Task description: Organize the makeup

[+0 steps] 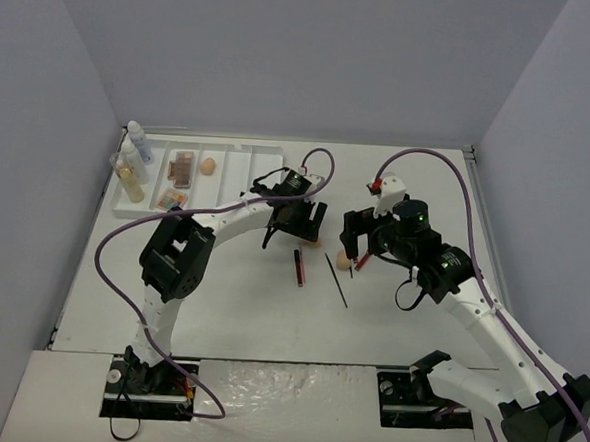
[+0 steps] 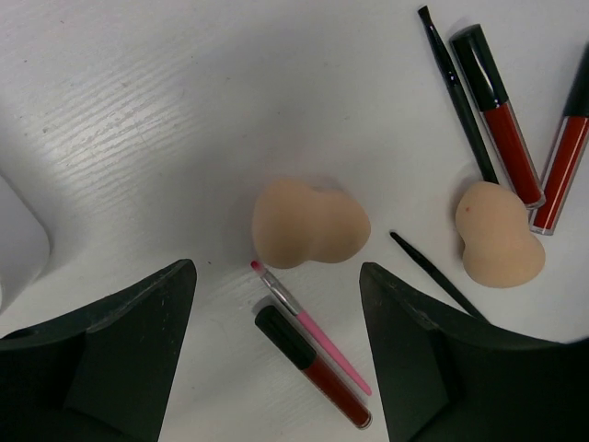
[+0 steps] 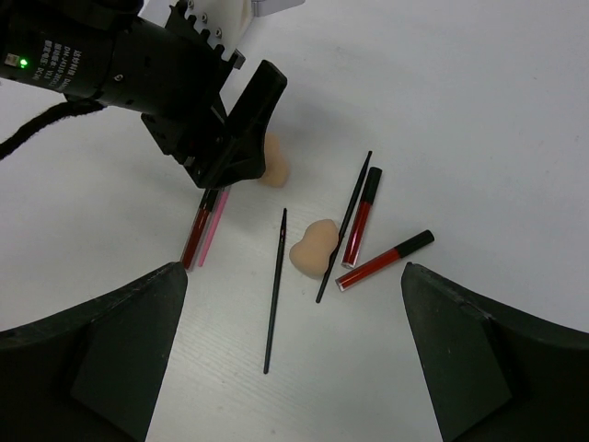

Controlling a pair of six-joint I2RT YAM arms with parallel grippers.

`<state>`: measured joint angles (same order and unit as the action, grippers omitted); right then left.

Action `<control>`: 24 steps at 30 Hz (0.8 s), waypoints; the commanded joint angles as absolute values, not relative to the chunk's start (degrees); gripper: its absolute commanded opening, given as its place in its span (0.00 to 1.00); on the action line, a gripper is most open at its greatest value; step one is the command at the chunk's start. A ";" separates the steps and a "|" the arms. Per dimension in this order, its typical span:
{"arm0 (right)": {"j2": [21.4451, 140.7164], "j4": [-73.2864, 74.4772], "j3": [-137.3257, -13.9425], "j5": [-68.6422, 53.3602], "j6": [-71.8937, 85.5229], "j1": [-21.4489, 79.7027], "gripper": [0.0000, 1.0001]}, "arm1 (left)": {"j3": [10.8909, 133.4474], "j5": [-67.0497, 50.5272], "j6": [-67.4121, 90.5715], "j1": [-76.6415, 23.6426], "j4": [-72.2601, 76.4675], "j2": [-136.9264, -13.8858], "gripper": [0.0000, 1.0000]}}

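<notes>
Two of the peach sponges were loose on the table off to the right of the white tray (image 1: 243,162), and a third sponge (image 1: 208,166) sat inside the tray in one of its middle compartments. The left gripper (image 2: 276,271) hung over the nearer sponge (image 2: 310,224), the one closer to the tray. Its jaws were spread wide, and that sponge was lined up just ahead of the gap, touching neither finger, so nothing was held. The farther sponge (image 2: 498,236) lay further out from the tray, just beside two red lip gloss tubes (image 2: 498,118) and a thin black pencil (image 2: 457,95). A pink brush (image 2: 311,329) and a darker red gloss (image 2: 313,368) lay side by side near the nearer sponge. The right gripper (image 3: 293,272) was out by the farther sponge, well away from the tray, jaws fully apart and empty. At the tray's left end stood two white bottles (image 1: 135,143) and a tan tube (image 1: 127,178), with palettes (image 1: 182,166) lying flat a bit further in.
</notes>
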<state>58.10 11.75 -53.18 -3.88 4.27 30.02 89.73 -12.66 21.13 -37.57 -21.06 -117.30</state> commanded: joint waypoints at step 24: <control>58.52 8.66 -53.90 -3.79 3.31 29.74 1.00 | 93.24 -13.40 22.22 -35.21 -19.31 -108.05 0.07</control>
<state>57.97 11.77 -52.90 -3.88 4.19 30.02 91.64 -15.86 21.72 -37.74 -20.94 -119.15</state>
